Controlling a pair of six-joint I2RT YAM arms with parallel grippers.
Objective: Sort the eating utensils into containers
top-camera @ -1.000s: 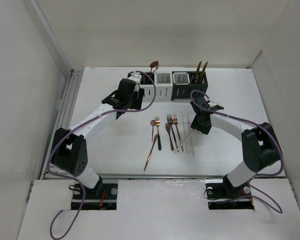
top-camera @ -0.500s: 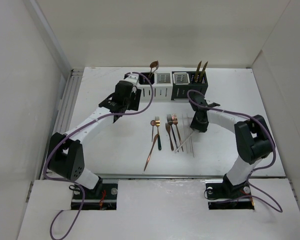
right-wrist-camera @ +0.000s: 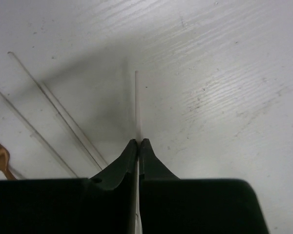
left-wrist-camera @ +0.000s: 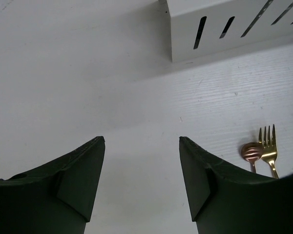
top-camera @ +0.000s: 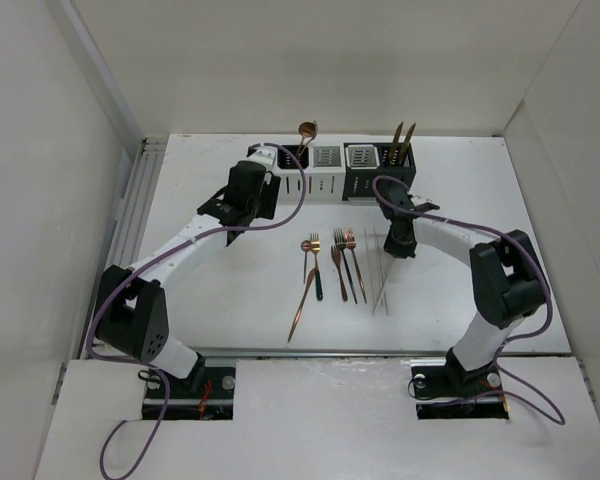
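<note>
Copper forks and spoons (top-camera: 330, 265) lie side by side mid-table, with thin white sticks (top-camera: 382, 285) just to their right. The right gripper (right-wrist-camera: 138, 142) is clenched on one white stick (right-wrist-camera: 136, 97). The left gripper (left-wrist-camera: 141, 146) hangs released over bare table (left-wrist-camera: 63, 73). Farthest back stand four containers (top-camera: 328, 160), a spoon (top-camera: 307, 130) upright in one near the left end.

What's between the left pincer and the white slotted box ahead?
Nothing: the left wrist view shows only bare table between the left pincer and the white slotted box.
</note>
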